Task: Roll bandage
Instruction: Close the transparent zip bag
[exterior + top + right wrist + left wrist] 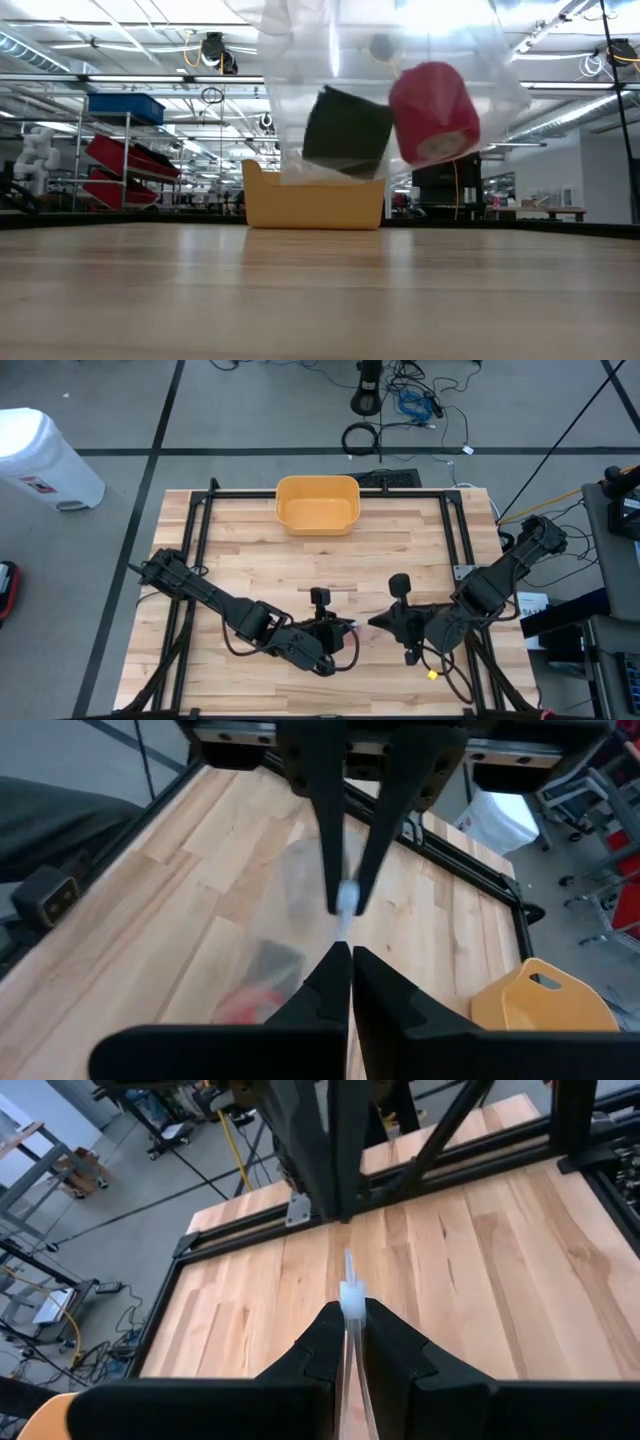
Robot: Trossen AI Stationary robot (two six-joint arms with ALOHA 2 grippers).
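Wood table (260, 565), clear bag (400, 60) hanging vertical, red roll (435, 112) tilted

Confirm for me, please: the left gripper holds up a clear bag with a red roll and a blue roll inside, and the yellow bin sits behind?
Not quite: beside the red roll in the clear bag, the other roll is black, not blue, as the low view shows. The yellow bin sits behind.

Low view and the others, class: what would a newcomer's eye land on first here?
First, a clear plastic bag hanging above the table, holding a red bandage roll and a black roll. The left claw pinches its top edge near the table's front; the right claw is shut just short of it. Behind sits a yellow tub at the far edge.
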